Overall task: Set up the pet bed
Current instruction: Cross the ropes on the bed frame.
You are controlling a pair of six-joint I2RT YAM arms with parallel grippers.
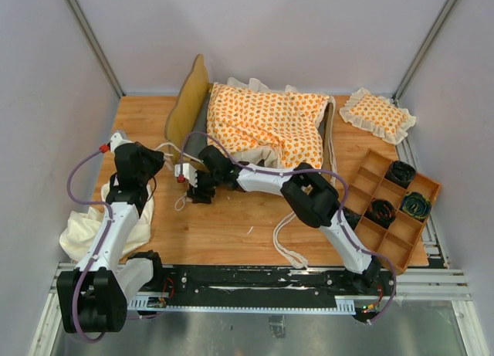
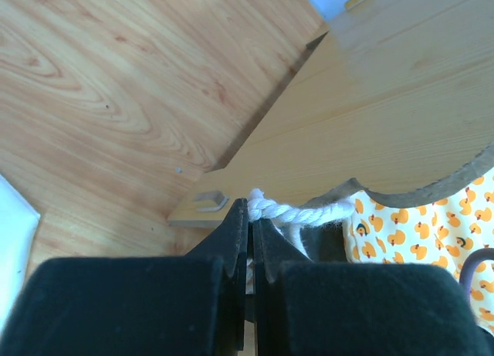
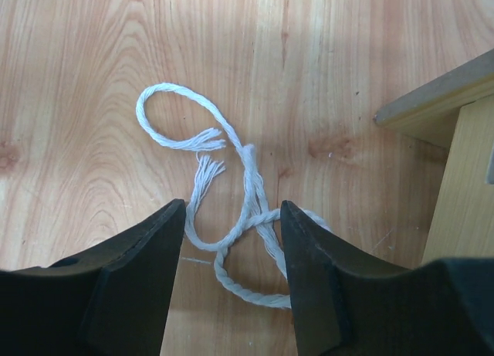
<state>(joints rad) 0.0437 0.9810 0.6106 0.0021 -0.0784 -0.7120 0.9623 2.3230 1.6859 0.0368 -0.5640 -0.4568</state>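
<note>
The light-wood bed frame (image 1: 187,101) stands at the back left of the counter (image 1: 231,225) with its scalloped headboard (image 2: 386,101) on the left side. The duck-printed cushion (image 1: 266,124) lies bunched across the frame, not yet settled flat inside it. The step in hand looks to be tying the cushion down at the headboard corner. The left pincer (image 2: 248,214) is pressed together on a white twisted tie string (image 2: 305,212) right by the foot of the headboard, and the string runs from the jaws back toward the cushion's edge. The right pincer (image 3: 231,213) hangs about half open just above the counter. Below it the loose strands (image 3: 248,178) lie in a crossed loop with two frayed ends, near a frame leg (image 3: 463,140). Whether these strands belong to the string the left pincer pinches cannot be told from here. To do this well, I judge the right pincer should drop straight until its pads nearly brush the wood. It should then shut on one strand only, close to a frayed end rather than at the crossing, since catching both would likely drag the loop into a tangle. The left side should hold its string snug without hauling, because the frame looks light and might slide or tip. A soft cord lying flat on the counter is easy to miss, so a low, centred close matters more than speed.
</note>
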